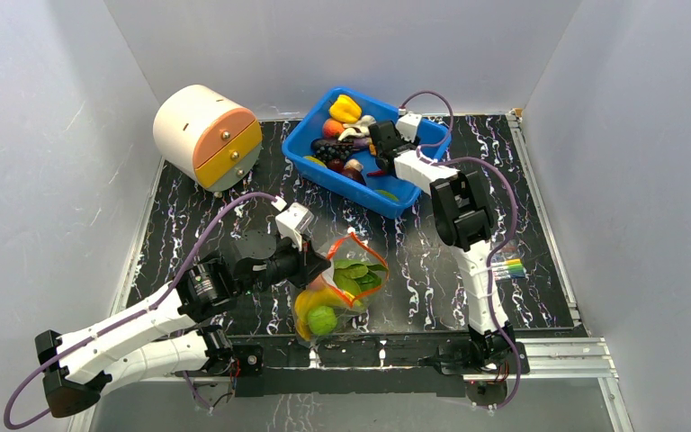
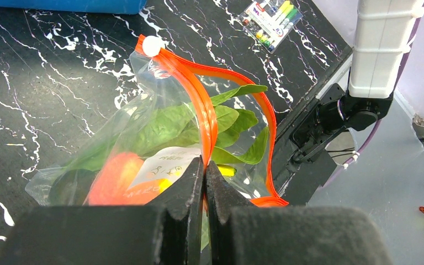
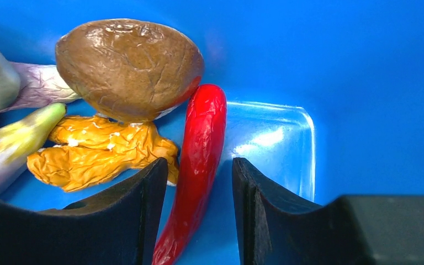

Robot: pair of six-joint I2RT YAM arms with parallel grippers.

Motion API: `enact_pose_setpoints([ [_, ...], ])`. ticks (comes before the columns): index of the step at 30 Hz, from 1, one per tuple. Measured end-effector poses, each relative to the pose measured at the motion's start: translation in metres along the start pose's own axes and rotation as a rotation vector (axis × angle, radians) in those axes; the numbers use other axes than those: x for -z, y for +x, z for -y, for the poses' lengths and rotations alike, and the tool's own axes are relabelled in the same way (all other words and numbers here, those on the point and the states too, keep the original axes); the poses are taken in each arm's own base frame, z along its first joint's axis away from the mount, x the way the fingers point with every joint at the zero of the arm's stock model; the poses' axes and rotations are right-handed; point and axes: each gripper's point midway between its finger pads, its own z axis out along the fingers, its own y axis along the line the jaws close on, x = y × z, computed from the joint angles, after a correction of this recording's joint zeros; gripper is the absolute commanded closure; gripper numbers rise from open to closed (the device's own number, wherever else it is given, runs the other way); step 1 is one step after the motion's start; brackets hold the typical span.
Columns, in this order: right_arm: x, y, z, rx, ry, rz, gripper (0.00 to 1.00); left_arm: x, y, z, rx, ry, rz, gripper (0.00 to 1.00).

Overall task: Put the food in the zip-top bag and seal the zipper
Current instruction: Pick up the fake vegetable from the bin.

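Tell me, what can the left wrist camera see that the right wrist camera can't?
Left wrist only: the bag, leaves inside, its zipper pinched by the left gripper, and markers. Right wrist only: a chili inside the open right gripper, beside a brown food. Both: the blue bin, just its edge in the left wrist view.

Light is bright, even and diffuse, falling from above; shadows on the glossy desk (image 1: 423,270) are faint. The pale walls (image 1: 36,180) glow softly. Glare streaks the clear zip-top bag (image 2: 160,110), the red chili (image 3: 201,149) and the blue bin (image 3: 364,66). In both wrist views the near jaws look blurred.
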Motion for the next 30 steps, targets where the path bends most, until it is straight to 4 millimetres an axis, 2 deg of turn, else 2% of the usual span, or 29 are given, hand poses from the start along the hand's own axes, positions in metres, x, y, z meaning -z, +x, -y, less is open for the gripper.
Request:
enact_pose_setpoints([
  [3, -0.003, 0.001, 0.002, -0.001, 0.006, -0.003, 0.62, 0.000, 0.000, 0.000, 0.001, 0.000, 0.000, 1.00],
  [7, -0.004, -0.004, -0.001, -0.008, 0.000, 0.004, 0.74, 0.000, 0.000, 0.000, 0.002, 0.000, 0.000, 1.00],
  [11, -0.004, -0.005, -0.002, -0.007, -0.006, 0.004, 0.80, 0.000, 0.000, 0.000, 0.007, -0.001, 0.000, 1.00],
  [23, -0.001, -0.008, -0.006, 0.035, -0.057, 0.000, 0.86, 0.001, 0.000, 0.000, 0.016, -0.007, -0.003, 1.00],
  [26, 0.005, -0.016, -0.006, 0.041, -0.073, 0.006, 0.86, 0.001, 0.000, -0.002, 0.018, -0.015, -0.003, 1.00],
  [30, 0.024, -0.038, -0.007, 0.033, -0.112, 0.030, 0.86, 0.002, 0.000, -0.005, 0.022, -0.035, -0.006, 1.00],
])
